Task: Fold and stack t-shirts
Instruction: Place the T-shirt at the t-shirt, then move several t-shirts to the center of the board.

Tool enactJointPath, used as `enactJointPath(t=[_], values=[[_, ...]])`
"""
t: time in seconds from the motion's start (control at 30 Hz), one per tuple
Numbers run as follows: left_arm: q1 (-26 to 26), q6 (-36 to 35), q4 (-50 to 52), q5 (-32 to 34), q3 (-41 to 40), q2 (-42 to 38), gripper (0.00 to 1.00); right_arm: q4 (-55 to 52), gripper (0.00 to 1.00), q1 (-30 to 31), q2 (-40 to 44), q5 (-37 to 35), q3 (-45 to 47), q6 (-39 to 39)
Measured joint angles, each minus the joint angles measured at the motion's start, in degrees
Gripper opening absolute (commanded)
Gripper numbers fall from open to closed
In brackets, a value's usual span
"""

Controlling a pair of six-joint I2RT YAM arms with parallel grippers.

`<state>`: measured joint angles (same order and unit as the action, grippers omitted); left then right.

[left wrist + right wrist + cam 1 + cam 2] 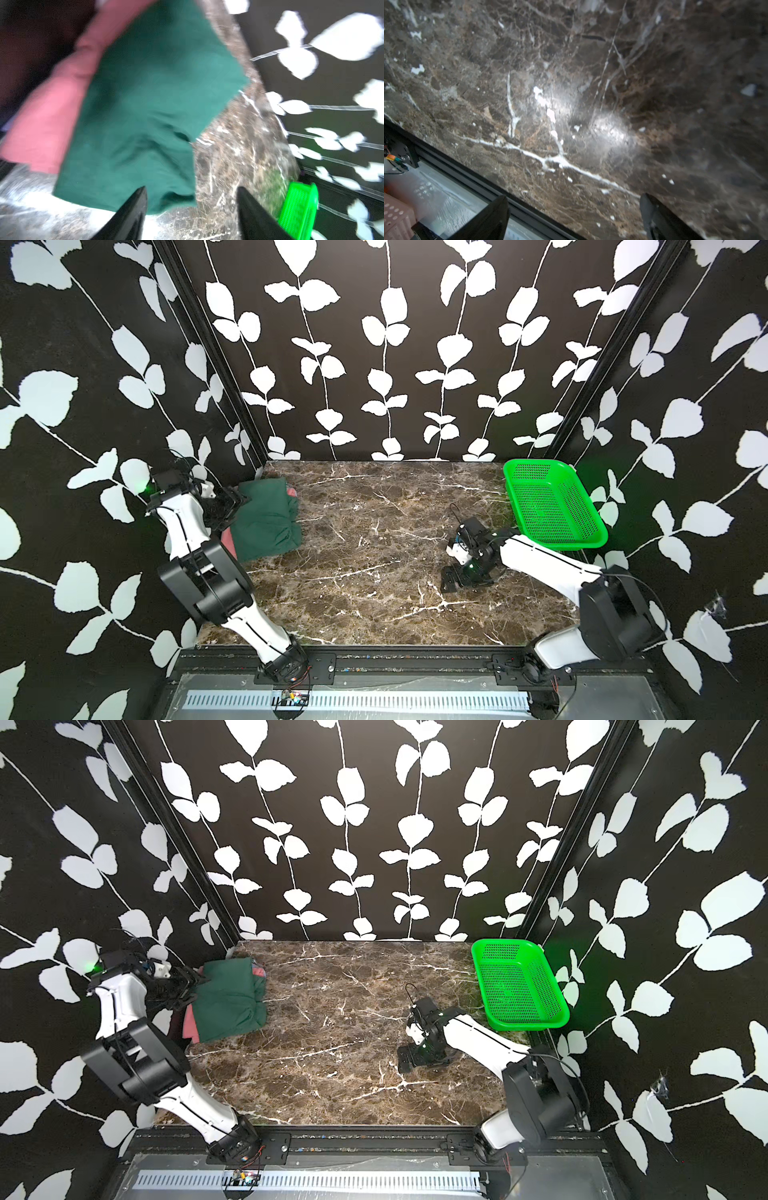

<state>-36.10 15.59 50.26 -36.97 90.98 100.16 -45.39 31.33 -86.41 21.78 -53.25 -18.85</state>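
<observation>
1. The green basket (536, 466) stands at one back corner of the marble table (374, 572). Everything below is placed from it.
2. The dark green t-shirt (266, 522) lies folded at the table edge opposite the basket, well apart from it. It is the top layer of a small pile in both top views (228, 1002).
3. The pink t-shirt (190, 1021) lies under the green one. It sticks out on the side of the pile turned away from the basket, and the left wrist view shows it as a wide band (52, 124) beside the green cloth (155, 104).
4. The left gripper (237, 506) hovers at the pile's edge farthest from the basket and points toward the basket. In the left wrist view its fingers (133, 214) are spread. Between them shows bare marble and the green t-shirt's nearest hem, and no cloth is pinched. That view is blurred.
5. The right gripper (451, 578) hangs near the basket, off the corner that faces the front of the table, and is tilted down at the marble.
6. In the right wrist view its fingers (496, 216) stand wide apart over bare stone (571, 83) and grasp nothing.
7. The basket (299, 207) is not touched by either arm.
</observation>
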Motion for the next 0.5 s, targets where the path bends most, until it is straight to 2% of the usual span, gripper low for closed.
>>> enactJointPath(t=[0.1, 0.2, 0.27, 0.33, 0.5], values=[[1.31, 0.59, -2.01, -2.56, -2.23, 0.28, 0.39, 1.99, 0.97, 0.00, -2.27, 1.05, 0.00, -0.66], [2.25, 1.53, -3.21, -3.91, -2.12, 4.35, 0.48, 3.61, 0.96, 0.00, -2.67, 1.60, 0.00, -1.36], [2.19, 3.10, -4.59, -3.98, -1.77, 7.69, 0.59, 4.55, 0.95, 0.00, -2.67, 1.68, 0.00, -1.75], [2.19, 5.49, -6.40, -3.98, -0.79, 10.88, 0.62, 5.46, 0.95, 0.00, -2.54, 1.81, 0.15, -2.23], [3.34, 11.32, -8.31, -5.49, 10.23, 21.22, 0.66, 7.87, 0.95, 0.00, -0.74, 2.34, 2.82, -3.82]])
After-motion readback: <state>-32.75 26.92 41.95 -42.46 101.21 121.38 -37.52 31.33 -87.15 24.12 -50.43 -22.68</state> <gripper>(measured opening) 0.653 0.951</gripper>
